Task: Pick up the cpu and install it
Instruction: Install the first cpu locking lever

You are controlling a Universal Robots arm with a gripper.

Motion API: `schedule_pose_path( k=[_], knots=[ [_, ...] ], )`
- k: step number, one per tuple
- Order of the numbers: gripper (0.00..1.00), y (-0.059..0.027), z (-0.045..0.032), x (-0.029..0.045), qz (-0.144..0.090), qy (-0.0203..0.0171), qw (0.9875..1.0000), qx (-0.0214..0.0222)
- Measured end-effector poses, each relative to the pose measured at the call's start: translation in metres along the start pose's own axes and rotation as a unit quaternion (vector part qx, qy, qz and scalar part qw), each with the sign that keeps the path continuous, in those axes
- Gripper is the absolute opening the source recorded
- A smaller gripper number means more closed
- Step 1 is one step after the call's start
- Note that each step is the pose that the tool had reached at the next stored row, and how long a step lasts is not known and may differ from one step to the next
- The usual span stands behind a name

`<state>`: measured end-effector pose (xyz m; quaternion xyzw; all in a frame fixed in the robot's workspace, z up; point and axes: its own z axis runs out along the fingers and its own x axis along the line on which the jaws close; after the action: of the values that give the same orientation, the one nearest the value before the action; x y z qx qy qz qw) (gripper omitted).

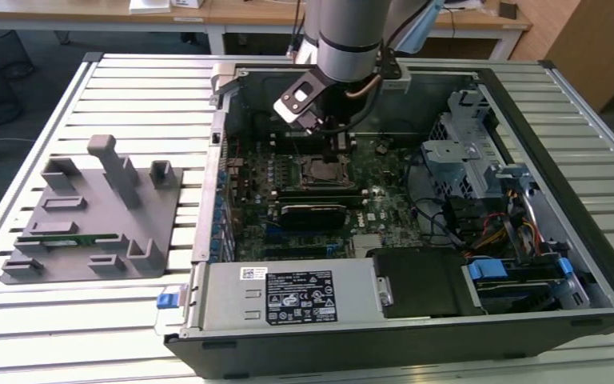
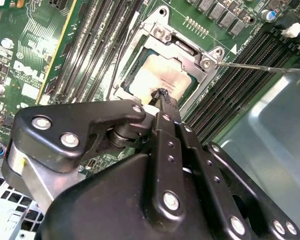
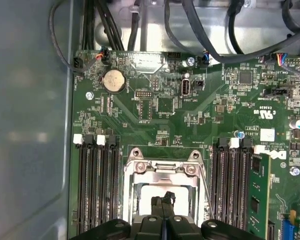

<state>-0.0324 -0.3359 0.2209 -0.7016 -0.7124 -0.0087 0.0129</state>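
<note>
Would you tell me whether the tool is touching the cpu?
Touching: in the second wrist view the tool tip rests on the cpu in its socket.

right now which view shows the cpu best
The second wrist view: the cpu lies in the socket, its top visible past the gripper. The first wrist view shows part of it behind the fingertips; the exterior view shows the socket far off.

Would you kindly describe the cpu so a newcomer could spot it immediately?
Look inside the open computer case, on the green motherboard. Between the banks of long black memory slots sits a metal-framed socket; the cpu is the pale, shiny square inside it.
</note>
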Motion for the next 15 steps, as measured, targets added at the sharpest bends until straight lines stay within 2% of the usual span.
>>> schedule_pose_path(
  k=[11,15],
  knots=[
    [0.11,-0.0001,-0.0208,0.0007,0.000,0.0000,1.0000,0.0000],
    [0.11,-0.0001,-0.0262,0.0008,0.000,0.0000,1.0000,0.0001]
  ],
)
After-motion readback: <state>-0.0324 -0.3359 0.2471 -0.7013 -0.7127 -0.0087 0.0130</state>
